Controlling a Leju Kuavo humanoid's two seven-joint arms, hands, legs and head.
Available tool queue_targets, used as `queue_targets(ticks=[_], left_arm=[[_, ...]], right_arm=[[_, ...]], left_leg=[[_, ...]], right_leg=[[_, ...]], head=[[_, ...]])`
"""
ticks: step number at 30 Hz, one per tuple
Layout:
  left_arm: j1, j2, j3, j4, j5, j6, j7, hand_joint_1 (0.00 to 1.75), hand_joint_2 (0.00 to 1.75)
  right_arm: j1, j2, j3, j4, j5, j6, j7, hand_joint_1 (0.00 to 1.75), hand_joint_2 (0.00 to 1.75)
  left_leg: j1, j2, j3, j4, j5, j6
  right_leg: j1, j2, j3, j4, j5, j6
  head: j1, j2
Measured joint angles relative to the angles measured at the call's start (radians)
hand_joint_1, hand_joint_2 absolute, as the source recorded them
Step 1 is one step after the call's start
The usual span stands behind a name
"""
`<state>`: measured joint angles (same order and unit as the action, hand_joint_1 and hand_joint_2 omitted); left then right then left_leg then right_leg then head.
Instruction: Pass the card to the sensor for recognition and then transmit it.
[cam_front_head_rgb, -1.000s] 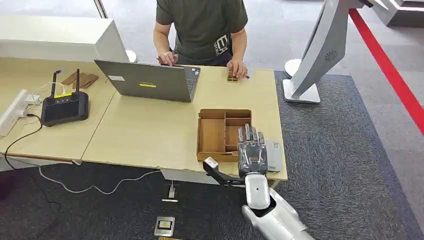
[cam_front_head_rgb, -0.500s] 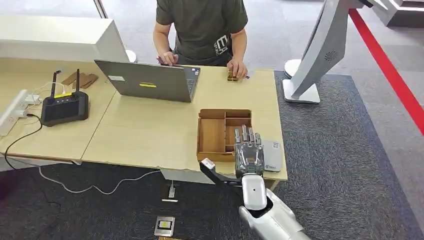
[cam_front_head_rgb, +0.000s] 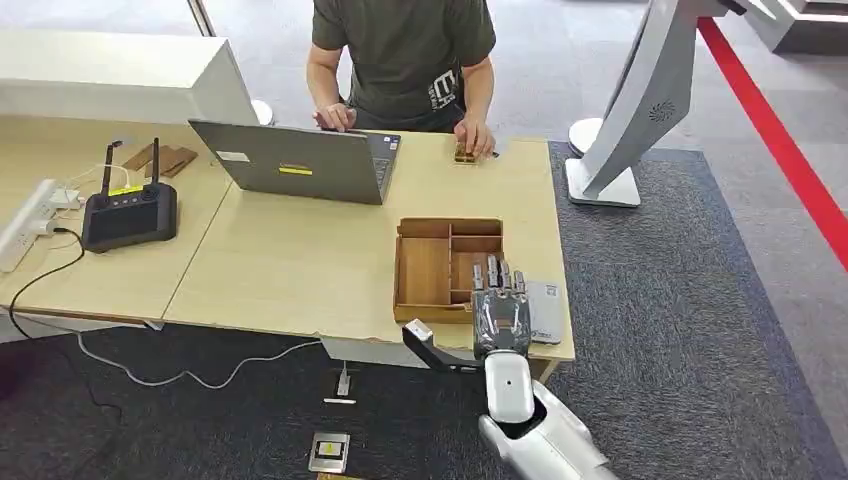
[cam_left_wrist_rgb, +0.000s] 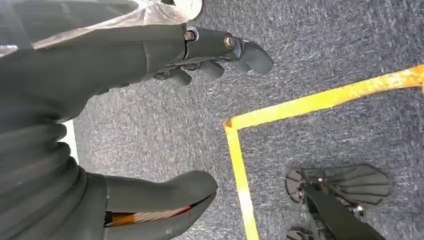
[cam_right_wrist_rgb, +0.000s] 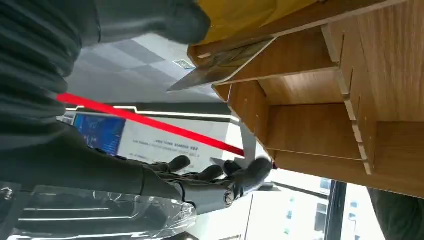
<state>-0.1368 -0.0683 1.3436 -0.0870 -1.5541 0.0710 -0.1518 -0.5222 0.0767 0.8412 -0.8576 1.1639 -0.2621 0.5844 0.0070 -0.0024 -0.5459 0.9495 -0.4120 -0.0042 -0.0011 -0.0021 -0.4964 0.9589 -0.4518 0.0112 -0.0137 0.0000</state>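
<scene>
- Right hand (cam_front_head_rgb: 500, 300) over near right corner of wooden tray (cam_front_head_rgb: 425, 270), fingers extended, spread, gripping nothing.
- Card (cam_right_wrist_rgb: 220, 65) leaning tilted in tray compartment, beside thumb; contact unclear.
- Left hand (cam_left_wrist_rgb: 150, 100) above carpet (cam_left_wrist_rgb: 325, 50), fingers apart, empty.
- Sensor (cam_front_head_rgb: 545, 310) just beside tray.

laptop (cam_front_head_rgb: 300, 160), person (cam_front_head_rgb: 405, 55) typing, black controller (cam_front_head_rgb: 130, 215)

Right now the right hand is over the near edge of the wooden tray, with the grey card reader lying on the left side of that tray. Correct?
Not quite. The right hand is over the near edge of the wooden tray, but the grey card reader lies on the tray's right side, near the table's right edge. The head view shows it.
</scene>
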Motion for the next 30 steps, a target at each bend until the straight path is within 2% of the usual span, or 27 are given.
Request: queue_targets(ticks=[9,13,18,23,30], left_arm=[[0.0,0.0,0.0,0.0,0.0,0.0,0.002,0.0,1.75],[0.0,0.0,0.0,0.0,0.0,0.002,0.002,0.0,1.75],[0.0,0.0,0.0,0.0,0.0,0.009,0.008,0.0,1.75],[0.0,-0.001,0.0,0.0,0.0,0.016,0.008,0.0,1.75],[0.0,-0.004,0.0,0.0,0.0,0.014,-0.005,0.0,1.75]], right_arm=[[0.001,0.006,0.0,0.0,0.001,-0.002,-0.019,1.62,1.75],[0.001,0.011,0.0,0.0,-0.003,-0.006,-0.023,1.73,1.75],[0.004,0.016,0.0,0.0,-0.024,-0.018,-0.034,1.75,1.75],[0.006,0.024,0.0,0.002,-0.043,-0.05,-0.049,1.75,1.75],[0.006,0.035,0.0,0.006,-0.058,-0.133,-0.053,1.75,1.75]], left_leg=[[0.0,0.0,0.0,0.0,0.0,0.0],[0.0,0.0,0.0,0.0,0.0,0.0],[0.0,0.0,0.0,0.0,0.0,0.0],[0.0,0.0,0.0,0.0,0.0,0.0],[0.0,0.0,0.0,0.0,0.0,0.0]], right_leg=[[0.0,0.0,0.0,0.0,0.0,0.0],[0.0,0.0,0.0,0.0,0.0,0.0],[0.0,0.0,0.0,0.0,0.0,0.0],[0.0,0.0,0.0,0.0,0.0,0.0],[0.0,0.0,0.0,0.0,0.0,0.0]], head=[[0.0,0.0],[0.0,0.0],[0.0,0.0],[0.0,0.0],[0.0,0.0]])
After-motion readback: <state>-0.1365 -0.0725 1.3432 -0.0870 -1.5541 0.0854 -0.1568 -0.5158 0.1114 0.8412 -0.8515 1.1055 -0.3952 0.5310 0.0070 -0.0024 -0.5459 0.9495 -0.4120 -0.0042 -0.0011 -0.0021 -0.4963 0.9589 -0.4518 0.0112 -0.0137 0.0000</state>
